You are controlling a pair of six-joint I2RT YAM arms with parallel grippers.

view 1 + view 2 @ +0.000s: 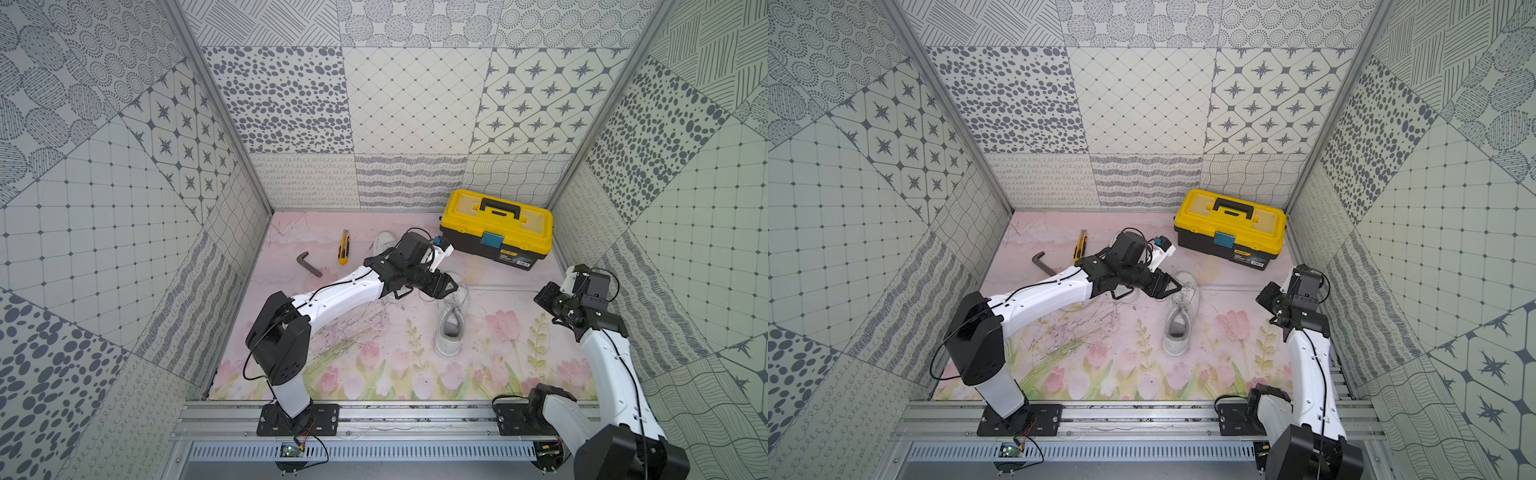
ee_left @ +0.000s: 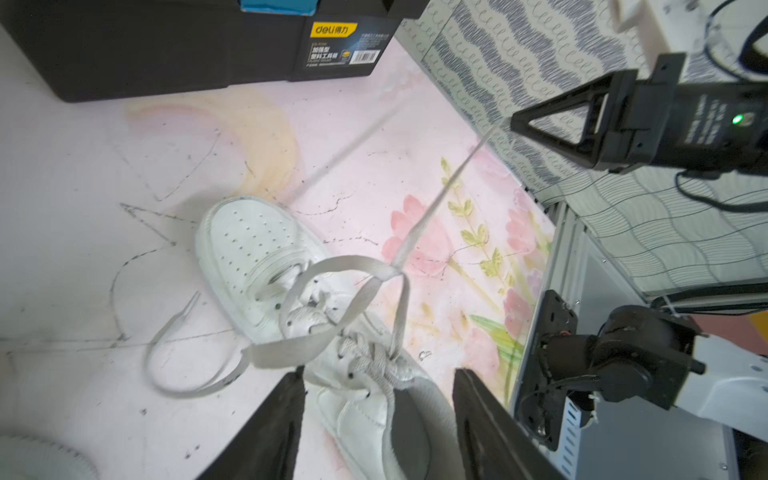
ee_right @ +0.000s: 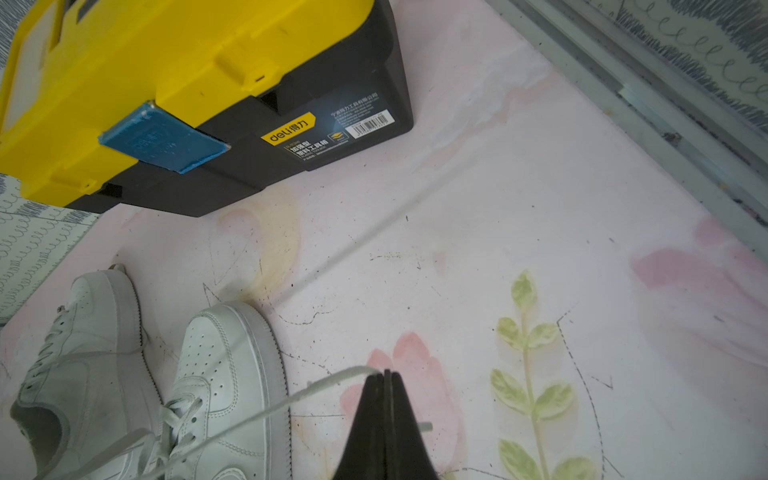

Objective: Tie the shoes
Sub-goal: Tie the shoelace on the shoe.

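Two white shoes [image 3: 216, 365] on the flowered mat [image 1: 519, 365]. Nearer shoe [image 1: 449, 332] mid-mat, long axis near-to-far, toe far, toward the toolbox [image 1: 496, 228]. Second shoe [image 3: 83, 353] just left of it, same heading; in both top views the left arm [image 1: 345, 291] hides most of it. Box label [image 3: 291, 135] reads "deli", legible only in the wrist views. Left gripper [image 2: 379, 374] spread wide above the laced throat, holding nothing. Right gripper [image 3: 384, 376] pinched on a lace [image 2: 428, 208] drawn taut rightward.

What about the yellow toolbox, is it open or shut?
Shut. The toolbox has its yellow lid sitting flat on the black base, and the blue latch is down over the front.
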